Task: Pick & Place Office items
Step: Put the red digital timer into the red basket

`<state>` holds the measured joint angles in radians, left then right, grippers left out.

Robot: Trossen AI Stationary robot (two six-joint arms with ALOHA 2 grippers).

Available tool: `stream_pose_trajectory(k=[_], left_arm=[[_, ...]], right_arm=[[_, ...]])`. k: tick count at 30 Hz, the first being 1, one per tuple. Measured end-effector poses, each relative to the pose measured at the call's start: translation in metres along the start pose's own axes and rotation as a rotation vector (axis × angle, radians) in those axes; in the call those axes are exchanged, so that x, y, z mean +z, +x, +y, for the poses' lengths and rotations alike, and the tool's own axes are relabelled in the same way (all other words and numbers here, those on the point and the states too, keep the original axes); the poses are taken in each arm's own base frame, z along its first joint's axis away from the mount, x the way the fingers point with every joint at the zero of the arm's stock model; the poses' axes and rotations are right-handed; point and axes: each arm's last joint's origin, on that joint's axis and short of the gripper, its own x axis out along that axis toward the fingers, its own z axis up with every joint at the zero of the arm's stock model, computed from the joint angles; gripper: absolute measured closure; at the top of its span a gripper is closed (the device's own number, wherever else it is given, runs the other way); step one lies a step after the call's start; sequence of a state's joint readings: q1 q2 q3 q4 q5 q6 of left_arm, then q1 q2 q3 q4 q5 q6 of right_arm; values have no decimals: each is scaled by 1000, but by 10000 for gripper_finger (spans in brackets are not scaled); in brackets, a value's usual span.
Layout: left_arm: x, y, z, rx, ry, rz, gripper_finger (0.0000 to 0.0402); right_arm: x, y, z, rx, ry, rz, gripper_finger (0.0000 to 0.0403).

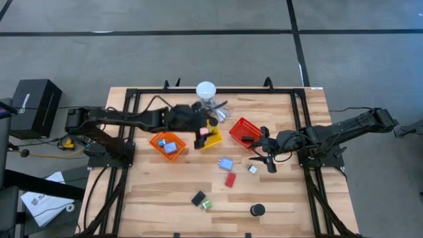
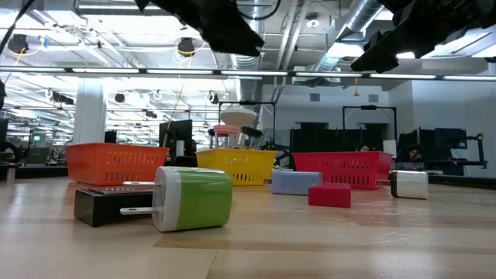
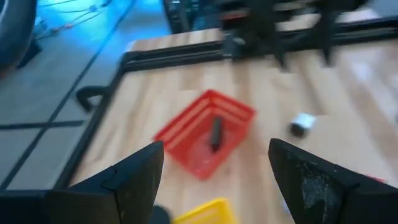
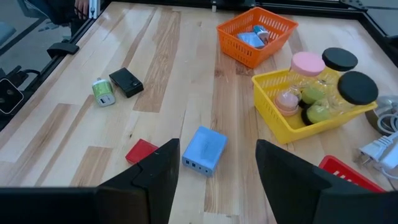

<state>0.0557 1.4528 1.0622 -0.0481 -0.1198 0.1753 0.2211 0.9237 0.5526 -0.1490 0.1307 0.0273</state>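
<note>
My left gripper (image 1: 200,137) hangs open over the yellow basket (image 1: 211,137), which holds jars with a pink lid (image 4: 308,62) and black lids (image 4: 357,87). Its wrist view looks on toward the red basket (image 3: 208,134), where a black bar (image 3: 215,134) lies. My right gripper (image 1: 263,157) is open beside the red basket and holds nothing. Ahead of its fingers a light-blue block (image 4: 204,150) lies flat on the table, with a red block (image 4: 142,151) beside it. A silver bit (image 1: 252,169), a black block (image 1: 198,198), a green-and-white piece (image 2: 194,199) and a black disc (image 1: 257,210) also lie on the table.
The orange basket (image 1: 167,144) holds light-blue pieces. A white round-topped device (image 1: 206,89) stands at the far edge, and its cable (image 4: 379,149) trails near the baskets. A black frame (image 1: 132,92) borders the table. Bare wood (image 1: 152,192) lies near the front left.
</note>
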Motion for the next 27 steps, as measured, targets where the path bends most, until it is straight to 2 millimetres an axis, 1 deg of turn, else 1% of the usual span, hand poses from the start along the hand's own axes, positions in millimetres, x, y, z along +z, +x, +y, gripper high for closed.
stream_pose_trajectory(k=[4, 9, 11, 14, 17, 22, 25, 27], left_arm=[[2, -1, -32, -90, 42, -5, 117], [-4, 4, -71, -191, 100, 25, 117], [-6, 4, -83, -221, 117, 29, 117], [-6, 1, -95, -254, 137, 28, 117], [-4, -11, -97, -267, 157, 40, 117], [5, -41, -84, -216, 130, 57, 117], [9, -57, -77, -212, 79, 50, 117], [12, -66, -73, -210, 51, 37, 117]], right_arm=[[0, 0, 0, 0, 0, 0, 200], [1, 0, 0, 0, 1, -8, 200], [1, 0, 0, 0, 1, -11, 200], [2, 0, 0, 1, 3, -22, 200], [4, 0, 0, 1, 5, -37, 200], [7, 5, -1, -4, 28, -74, 200], [9, 14, -2, -12, 46, -92, 200], [8, 24, -4, -25, 51, -88, 200]])
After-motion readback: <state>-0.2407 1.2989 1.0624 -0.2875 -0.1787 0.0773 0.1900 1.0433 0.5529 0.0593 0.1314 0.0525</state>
